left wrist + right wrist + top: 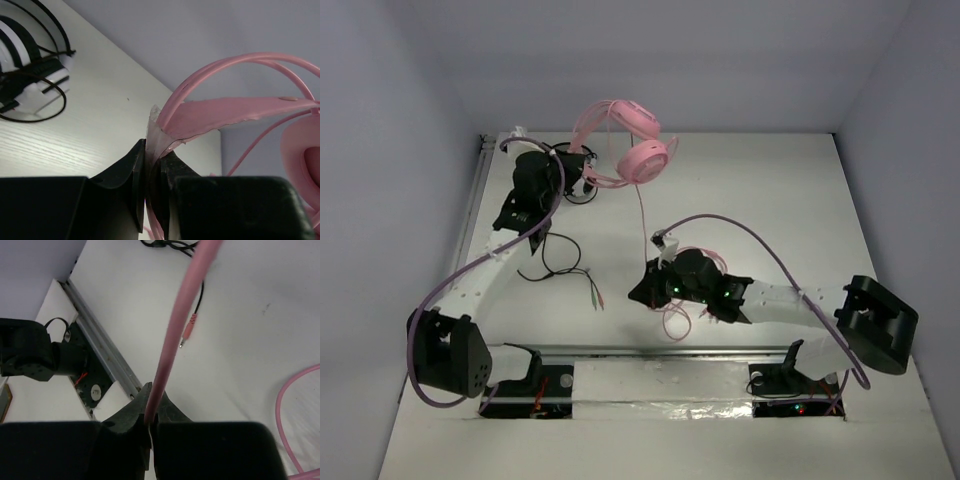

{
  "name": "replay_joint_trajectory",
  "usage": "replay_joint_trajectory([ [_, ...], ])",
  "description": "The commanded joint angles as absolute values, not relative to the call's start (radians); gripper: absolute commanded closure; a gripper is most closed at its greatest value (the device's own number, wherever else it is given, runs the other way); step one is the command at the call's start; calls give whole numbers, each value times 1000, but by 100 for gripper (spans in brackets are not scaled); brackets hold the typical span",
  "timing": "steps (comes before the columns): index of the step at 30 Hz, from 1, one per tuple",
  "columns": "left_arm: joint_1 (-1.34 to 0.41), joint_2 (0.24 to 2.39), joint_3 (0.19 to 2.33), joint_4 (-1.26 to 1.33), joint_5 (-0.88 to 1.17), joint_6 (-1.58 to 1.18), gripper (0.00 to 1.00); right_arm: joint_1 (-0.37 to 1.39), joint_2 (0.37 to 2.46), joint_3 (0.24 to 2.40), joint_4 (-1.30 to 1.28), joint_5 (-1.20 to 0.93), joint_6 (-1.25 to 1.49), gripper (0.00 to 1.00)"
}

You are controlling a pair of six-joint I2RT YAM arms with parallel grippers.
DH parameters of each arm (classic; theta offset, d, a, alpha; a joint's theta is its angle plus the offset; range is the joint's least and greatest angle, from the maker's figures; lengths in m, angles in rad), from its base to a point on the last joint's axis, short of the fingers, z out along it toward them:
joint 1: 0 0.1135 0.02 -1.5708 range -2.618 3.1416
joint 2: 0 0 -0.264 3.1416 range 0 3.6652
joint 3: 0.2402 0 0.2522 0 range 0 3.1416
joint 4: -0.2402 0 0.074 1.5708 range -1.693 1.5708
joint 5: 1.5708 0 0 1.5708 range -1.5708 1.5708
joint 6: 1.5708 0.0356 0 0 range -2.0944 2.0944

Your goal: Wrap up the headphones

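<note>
While your right gripper is shut on the pink cable, with the cord pinched between the tips and running up and out of the top of the wrist view, your left gripper is clamped on the headband, the band's middle squeezed between the two black fingers.

From those jaws outward, the headphones hang above the table at the upper centre of the overhead view, cups to the right of the left arm's wrist. One straight run of cable drops from the lower cup to the right gripper near the middle of the frame. Below and right of that gripper, the rest of the cord lies on the table in loose pink loops.

Judge the task as barely begun. You have both holds you need, the headset lifted and the cord caught, but no turn of cable shows around the band or the cups in any view. All the winding is left, and the slack has to come up off the table.

Mind the black-and-white headphones just beside the left gripper, at the upper left, and their black cable trailing toward the centre; they are not yours to wrap.
</note>
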State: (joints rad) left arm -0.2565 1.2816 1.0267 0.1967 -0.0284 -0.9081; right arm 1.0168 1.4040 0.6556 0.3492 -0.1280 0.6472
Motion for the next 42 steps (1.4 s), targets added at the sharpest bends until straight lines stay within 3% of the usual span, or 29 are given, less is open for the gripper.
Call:
replay_joint_trajectory([
  [1, -322, 1224, 1046, 287, -294, -850, 100, 1057, 1370, 747, 238, -94, 609, 100],
  [7, -416, 1316, 1107, 166, -492, -704, 100, 1163, 1335, 937, -50, -29, 552, 100],
  [15, -527, 1331, 1084, 65, -548, -568, 100, 1175, 1261, 1118, -340, -57, 508, 100],
  [30, -641, 1411, 1281, -288, -282, -94, 100, 1071, 1210, 1250, -580, 377, 341, 100],
  [42, -641, 1398, 1183, -308, 1, -29, 100, 953, 1216, 1236, -557, 538, 259, 100],
])
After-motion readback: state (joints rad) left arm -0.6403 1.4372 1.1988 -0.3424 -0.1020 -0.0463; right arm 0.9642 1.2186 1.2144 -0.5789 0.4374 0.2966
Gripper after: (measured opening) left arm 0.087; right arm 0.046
